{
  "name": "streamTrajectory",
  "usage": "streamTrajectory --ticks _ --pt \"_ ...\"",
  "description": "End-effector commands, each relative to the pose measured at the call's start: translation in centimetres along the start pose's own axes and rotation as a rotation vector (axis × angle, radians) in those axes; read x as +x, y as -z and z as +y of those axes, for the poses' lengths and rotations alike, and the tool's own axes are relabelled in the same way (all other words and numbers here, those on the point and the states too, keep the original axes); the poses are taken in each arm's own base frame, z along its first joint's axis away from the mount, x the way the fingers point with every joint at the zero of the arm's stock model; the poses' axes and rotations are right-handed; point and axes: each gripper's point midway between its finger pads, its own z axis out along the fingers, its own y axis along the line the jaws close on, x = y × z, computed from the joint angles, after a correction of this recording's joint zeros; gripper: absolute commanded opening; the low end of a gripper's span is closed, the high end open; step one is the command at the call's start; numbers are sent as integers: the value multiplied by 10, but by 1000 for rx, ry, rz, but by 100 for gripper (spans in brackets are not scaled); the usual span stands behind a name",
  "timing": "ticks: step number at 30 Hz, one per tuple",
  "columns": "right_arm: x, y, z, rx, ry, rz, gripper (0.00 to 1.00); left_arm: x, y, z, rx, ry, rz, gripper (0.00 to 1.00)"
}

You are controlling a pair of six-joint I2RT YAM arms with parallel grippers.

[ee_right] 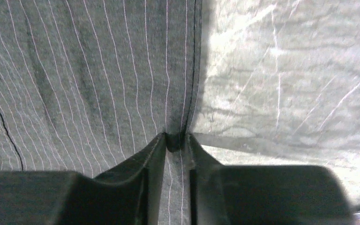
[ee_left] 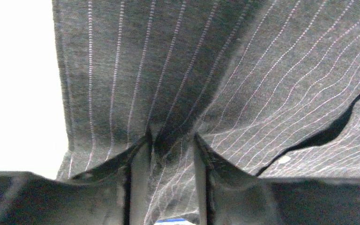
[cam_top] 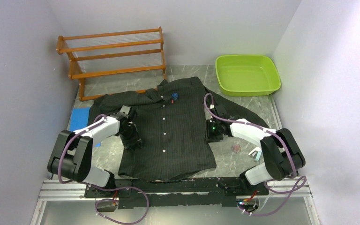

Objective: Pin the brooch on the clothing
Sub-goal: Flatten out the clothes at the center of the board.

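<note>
Shirt [cam_top: 168, 140] pinched at both sides
The left gripper [cam_top: 130, 133] clamped a fold on its left; it lay lengthwise away from both arms (a small blue item [cam_top: 174, 97] sat near the neck, midway); the right gripper [cam_top: 212, 132] clamped its right edge.

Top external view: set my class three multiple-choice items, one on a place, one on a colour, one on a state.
1. Where on the table is the tub? A. far right corner B. near left corner C. dead centre
2. What colour are the buttons on the shirt? A. red B. white C. green
3. What is the right hand doing? A. hanging open over the tub B. lying on bare table C. pinching the shirt's side edge
Answers: 1 A, it stands far right, beyond the shirt; 2 B, white dots run down the front; 3 C, the edge sits between its fingers.
</note>
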Motion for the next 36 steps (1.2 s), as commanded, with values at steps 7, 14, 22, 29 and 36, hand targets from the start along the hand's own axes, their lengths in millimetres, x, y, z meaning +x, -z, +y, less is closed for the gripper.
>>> streamTrajectory --ticks 7,14,22,29,36 --pt "59 17 -18 63 -68 144 0 46 -11 15 11 116 124 3" --pt "85 35 -9 -5 -161 189 0 70 7 17 35 171 174 3" --pt "77 52 -6 -8 -192 129 3 86 32 22 39 239 183 3" --pt "35 58 6 -37 -161 -12 72 61 47 5 108 163 88 88" --pt "-13 53 10 -134 -227 -96 85 11 72 -36 223 -37 -57 92"
